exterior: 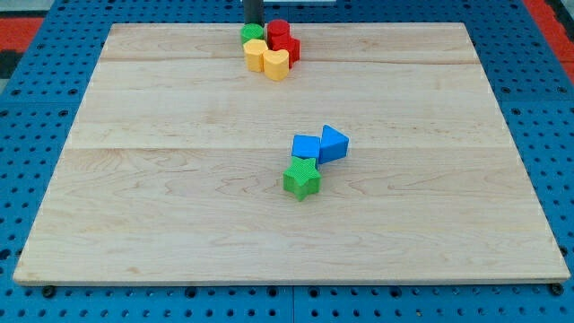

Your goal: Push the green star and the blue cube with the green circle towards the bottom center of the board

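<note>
In place of a claw the arm ends in a straight dark rod, so there is no spread or pinch to tell; my tip (254, 23) is at the view's top edge of the surface (161, 206), just behind the green circle (253, 33), and whether it touches that block I cannot tell.

The green star (302, 179) lies a little to the view's right of the middle of the surface, well apart from my tip; the blue cube (306, 145) sits just above it in the view, the two touching or very nearly so; a second blue block (334, 144), wedge-like in shape, leans against the cube's right side.

The green circle stands far off from these, in a tight cluster at the view's top centre; a red block (279, 30) is just to its right, with another red block (288, 48) below that one; a yellow block (256, 54) sits directly below the green circle, touching it; a yellow heart (276, 65) lies just beside that, at the cluster's lower right.

The surface is pale wood in planks; a blue perforated mat (36, 117) surrounds it.
</note>
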`<act>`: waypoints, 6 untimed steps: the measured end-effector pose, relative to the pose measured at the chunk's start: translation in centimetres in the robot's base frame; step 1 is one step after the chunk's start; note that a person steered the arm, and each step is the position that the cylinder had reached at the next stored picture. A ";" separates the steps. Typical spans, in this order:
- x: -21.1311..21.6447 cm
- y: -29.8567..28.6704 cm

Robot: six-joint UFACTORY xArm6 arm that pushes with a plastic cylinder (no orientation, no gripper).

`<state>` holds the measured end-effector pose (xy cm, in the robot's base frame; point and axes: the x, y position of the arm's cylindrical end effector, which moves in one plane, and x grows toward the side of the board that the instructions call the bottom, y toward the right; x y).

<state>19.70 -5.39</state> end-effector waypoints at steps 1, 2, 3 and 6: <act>1.6 -0.1; 3.0 -0.8; 4.2 -2.1; 10.8 -3.5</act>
<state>30.47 -8.84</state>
